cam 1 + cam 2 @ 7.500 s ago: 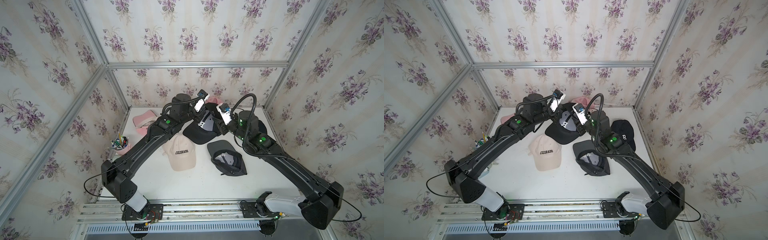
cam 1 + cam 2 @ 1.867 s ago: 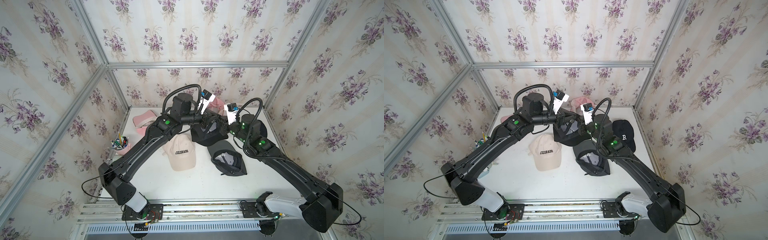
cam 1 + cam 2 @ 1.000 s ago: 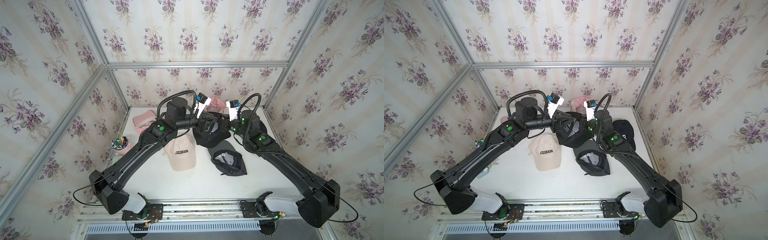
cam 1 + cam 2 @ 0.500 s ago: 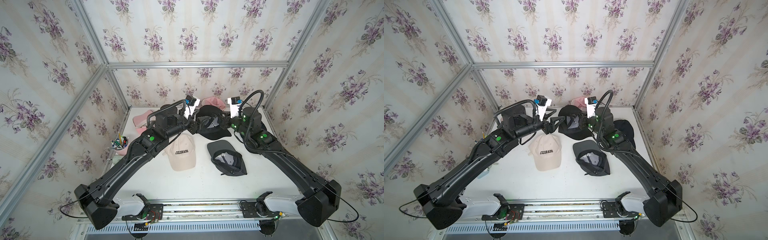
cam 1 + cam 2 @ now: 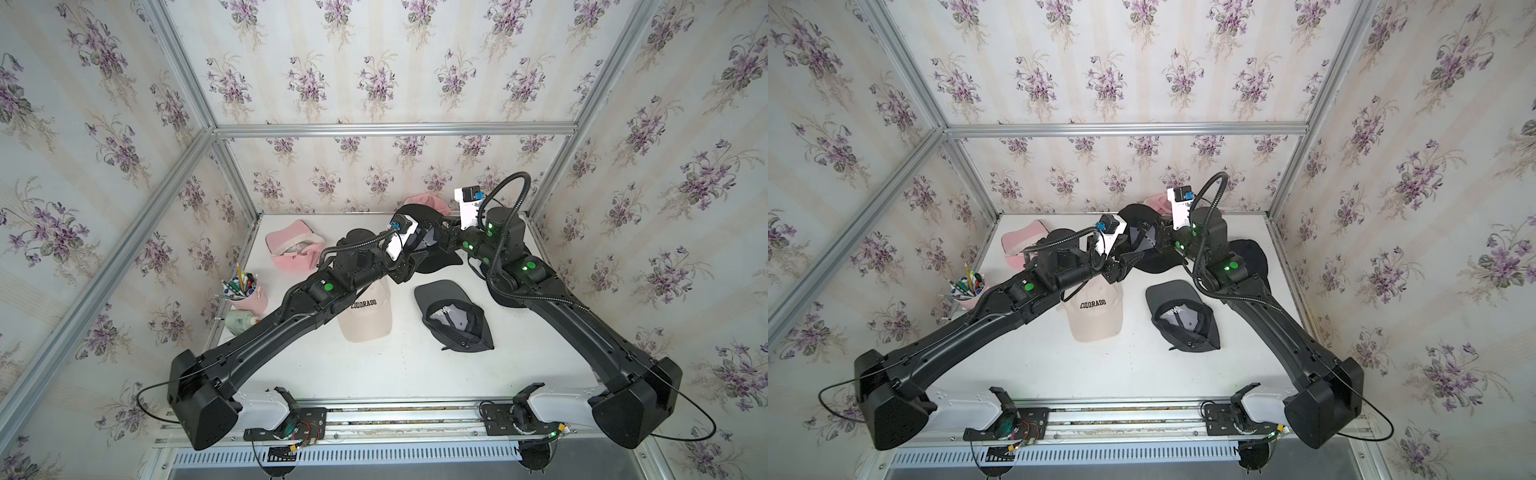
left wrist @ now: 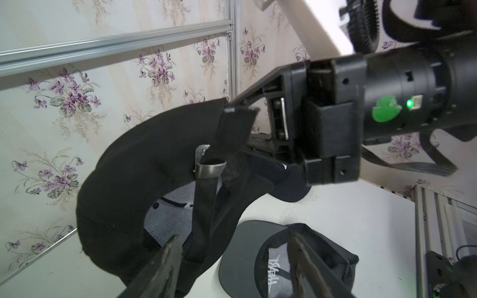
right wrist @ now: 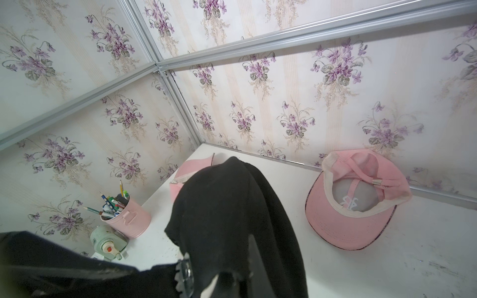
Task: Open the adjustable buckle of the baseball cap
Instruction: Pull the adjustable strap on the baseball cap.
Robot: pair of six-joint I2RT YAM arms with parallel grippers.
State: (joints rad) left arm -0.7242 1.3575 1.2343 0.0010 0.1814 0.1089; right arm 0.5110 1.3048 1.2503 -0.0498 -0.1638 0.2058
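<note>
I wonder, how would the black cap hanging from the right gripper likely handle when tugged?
Probably floppy: the black cap sags and folds beneath the right gripper. Likely light, since one pinch holds it up. Its strap dangles loose, so it may swing.

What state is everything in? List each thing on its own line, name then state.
black cap, lifted, held by its strap
buckle, on the strap; open or not unclear
right gripper, shut on the black cap's strap
left gripper, open, holding nothing
beige cap, crown up on the table
grey cap, upside down
pink cap, upside down
pen cup, upright, full
</note>
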